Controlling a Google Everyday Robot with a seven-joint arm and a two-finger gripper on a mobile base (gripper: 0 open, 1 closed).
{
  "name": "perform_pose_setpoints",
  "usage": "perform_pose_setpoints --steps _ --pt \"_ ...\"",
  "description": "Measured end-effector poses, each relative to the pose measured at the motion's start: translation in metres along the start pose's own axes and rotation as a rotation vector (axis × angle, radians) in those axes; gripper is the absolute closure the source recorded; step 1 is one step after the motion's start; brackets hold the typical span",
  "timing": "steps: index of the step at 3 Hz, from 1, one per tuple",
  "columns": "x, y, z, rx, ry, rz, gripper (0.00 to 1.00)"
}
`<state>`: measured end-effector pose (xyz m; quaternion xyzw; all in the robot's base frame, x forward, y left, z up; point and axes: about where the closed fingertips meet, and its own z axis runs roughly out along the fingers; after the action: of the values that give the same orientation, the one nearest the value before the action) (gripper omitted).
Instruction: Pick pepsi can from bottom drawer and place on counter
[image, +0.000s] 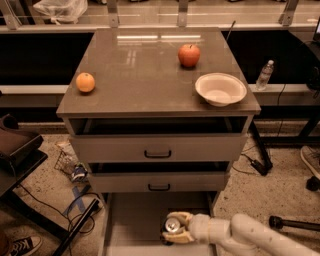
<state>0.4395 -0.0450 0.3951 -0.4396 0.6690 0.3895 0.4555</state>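
The pepsi can (172, 225) is held upright above the pulled-out bottom drawer (132, 220), silver top showing, near the lower edge of the camera view. My gripper (175, 229) reaches in from the right on a white arm, and its pale fingers (181, 216) wrap around the can. The can is being lifted well above the drawer floor. The counter (135, 75) is the glossy grey-brown cabinet top above.
On the counter are an orange (85, 82) at the left, a red apple (189, 55) at the back and a white bowl (220, 89) at the right. Two grey drawers with black handles (157, 153) sit above the open drawer. A water bottle (265, 75) stands on a ledge at the right.
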Motion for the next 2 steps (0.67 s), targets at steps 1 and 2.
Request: perform_pose_setpoints --steps 1,2 --pt "-0.083 -0.009 -0.057 0.011 -0.043 0.01 1.0" --pt "-0.163 -0.021 -0.105 0.055 -0.066 0.011 1.0"
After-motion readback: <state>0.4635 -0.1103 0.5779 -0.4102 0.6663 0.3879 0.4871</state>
